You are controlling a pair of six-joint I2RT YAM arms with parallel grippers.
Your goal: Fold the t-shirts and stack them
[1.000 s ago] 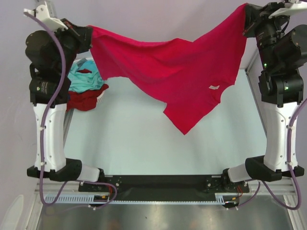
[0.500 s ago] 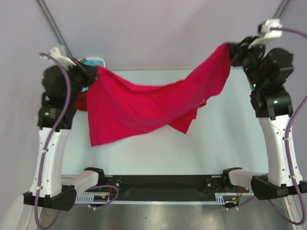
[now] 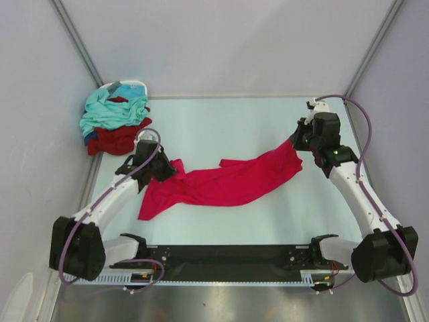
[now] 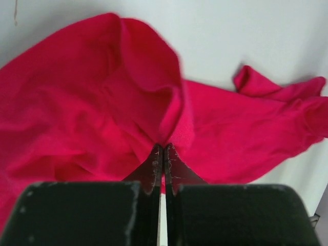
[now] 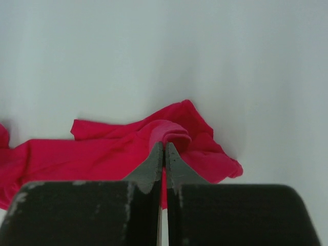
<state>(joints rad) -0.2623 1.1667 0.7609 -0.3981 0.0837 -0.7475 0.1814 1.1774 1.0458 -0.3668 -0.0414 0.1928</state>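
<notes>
Left end effector (image 4: 164, 152): shut on a bunched edge of the crimson-pink t-shirt (image 3: 228, 182), held low over the table (image 3: 221, 127)
Right end effector (image 5: 164, 148): closed on a small fold at the opposite end of the same shirt
Shirt position: laid rumpled across the middle of the table, slack between the two grips
Step in hand: judged to be spreading the shirt flat for folding
How it is done well: the cloth should be drawn gently apart until the creases and the doubled flap near the left grip are pulled out, then both pinches released together
Container: a white basket (image 3: 131, 84) is seen in the far left corner, nearly buried
Contents: a teal t-shirt (image 3: 110, 111) is heaped on a maroon t-shirt (image 3: 117, 139), spilling past the rim
</notes>
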